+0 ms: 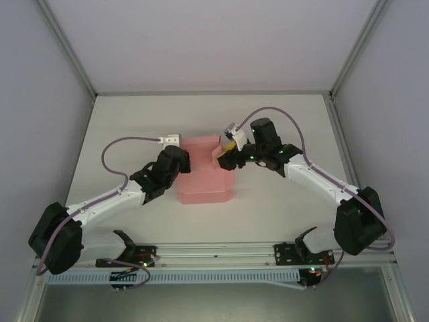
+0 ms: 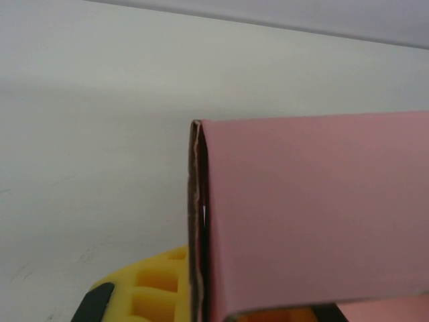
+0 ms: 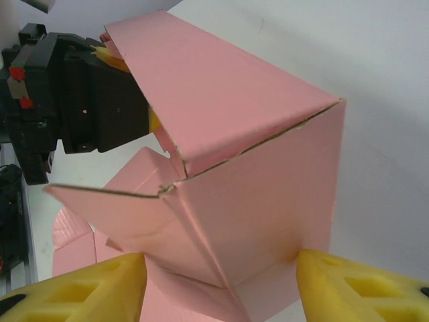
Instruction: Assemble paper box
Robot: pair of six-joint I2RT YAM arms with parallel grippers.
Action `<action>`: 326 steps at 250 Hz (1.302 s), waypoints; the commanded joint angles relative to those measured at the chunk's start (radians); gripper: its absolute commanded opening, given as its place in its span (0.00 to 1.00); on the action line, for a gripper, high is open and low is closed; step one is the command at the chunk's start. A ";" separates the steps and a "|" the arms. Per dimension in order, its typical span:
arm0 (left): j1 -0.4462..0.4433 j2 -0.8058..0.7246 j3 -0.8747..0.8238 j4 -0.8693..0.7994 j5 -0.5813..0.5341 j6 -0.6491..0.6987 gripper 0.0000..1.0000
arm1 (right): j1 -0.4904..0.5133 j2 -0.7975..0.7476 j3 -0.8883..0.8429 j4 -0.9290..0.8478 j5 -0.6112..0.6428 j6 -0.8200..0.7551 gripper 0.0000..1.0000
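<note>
— Looking from above, where is the box (image 1: 204, 178)?

— It is in the middle of the desk (image 1: 134, 121), between the two arms. It is pink and only partly folded. Some panels lie flat on the desk and others stand up.

— What does the left claw (image 1: 182, 166) do?

— It is at the left side of the box, and it is closed together on one thin standing wall. In its own camera the cut edge of this wall runs upright, with a yellow pad (image 2: 151, 292) just to the left of it.

— And the right claw (image 1: 221, 158)?

— It is at the right side of the box, toward the far end. Its yellow pads (image 3: 80, 288) stand apart, one on each side of a raised folded corner, close against the card. Whether they squeeze it, I cannot tell.

— Do both claws show in one wrist view?

— Yes. In the right wrist view the black left claw is behind the box, at a flap that leans over.
</note>
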 commanded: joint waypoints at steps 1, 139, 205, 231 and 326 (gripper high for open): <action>-0.013 -0.003 0.026 0.012 0.046 -0.009 0.00 | 0.023 -0.016 0.037 0.049 0.122 0.048 0.61; -0.009 0.122 0.172 -0.207 -0.206 -0.295 0.00 | 0.240 0.230 0.050 0.351 1.328 0.062 0.00; 0.112 0.161 0.198 -0.511 -0.291 -0.504 0.00 | 0.212 0.294 0.080 0.247 1.654 0.064 0.00; 0.170 0.148 0.171 -0.562 -0.290 -0.506 0.00 | 0.167 0.281 0.053 0.241 1.701 0.032 0.00; 0.228 0.094 0.135 -0.688 -0.320 -0.515 0.00 | 0.083 0.239 -0.005 0.212 1.907 -0.030 0.00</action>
